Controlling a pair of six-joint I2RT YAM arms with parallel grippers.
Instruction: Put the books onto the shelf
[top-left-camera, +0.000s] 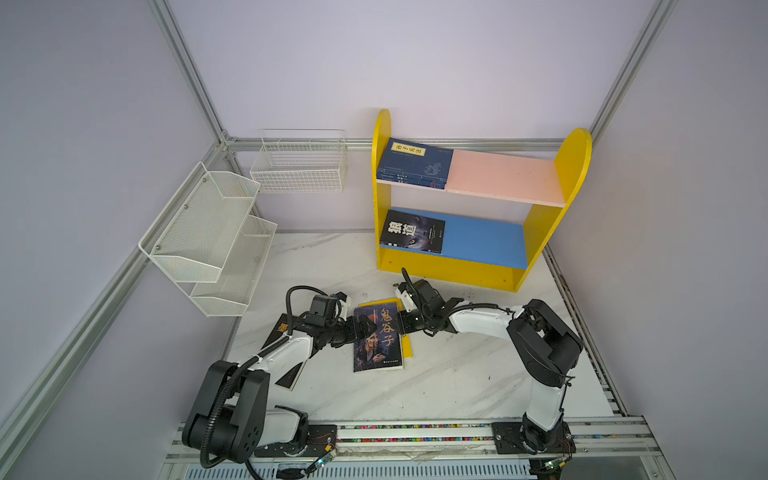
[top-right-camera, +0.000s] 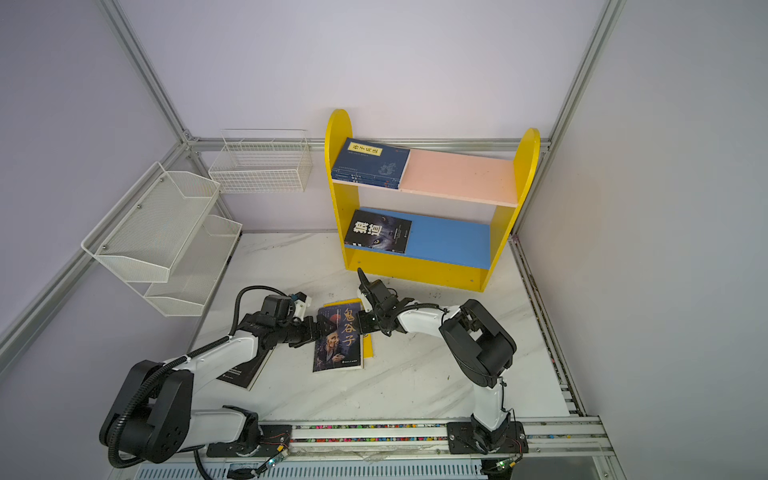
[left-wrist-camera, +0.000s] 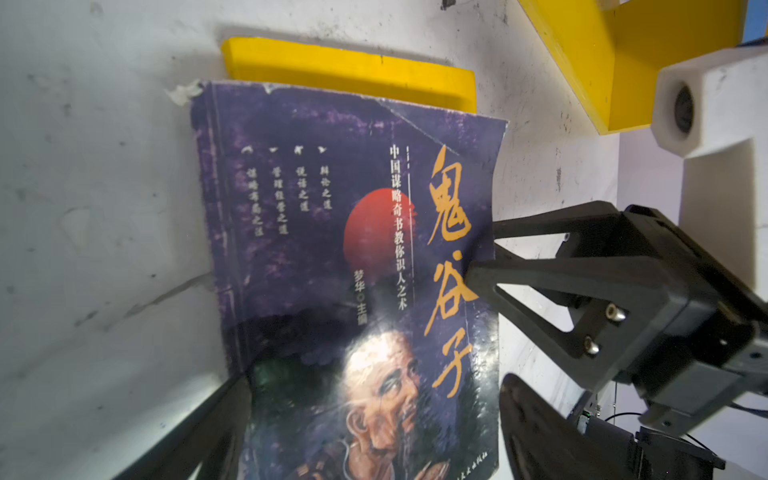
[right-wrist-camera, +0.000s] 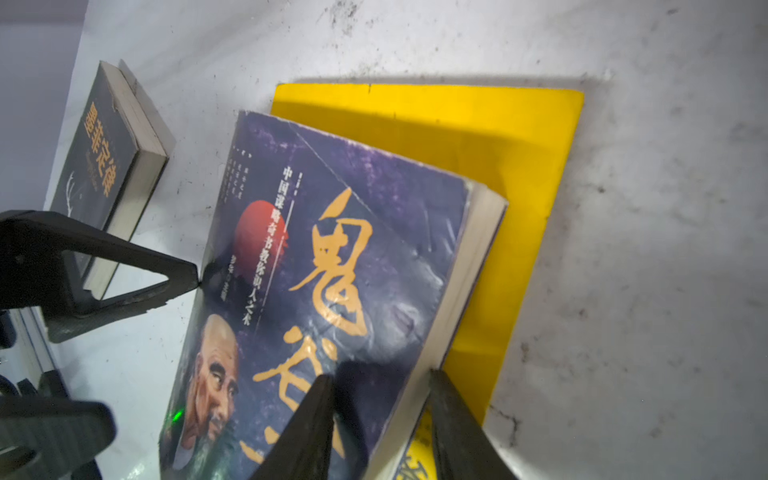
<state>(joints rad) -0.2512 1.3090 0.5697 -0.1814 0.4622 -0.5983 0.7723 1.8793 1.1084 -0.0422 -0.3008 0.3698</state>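
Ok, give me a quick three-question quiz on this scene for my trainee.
1. True or false: on the shelf, the pink upper board holds no books.
2. The purple book lies partly on: A) the white mesh rack, B) the yellow book, C) the wire basket.
3. Which gripper has its fingertips either side of the purple book's page edge?
Key: 1 false, navy books lie at its left end; 2 B; 3 the right gripper.
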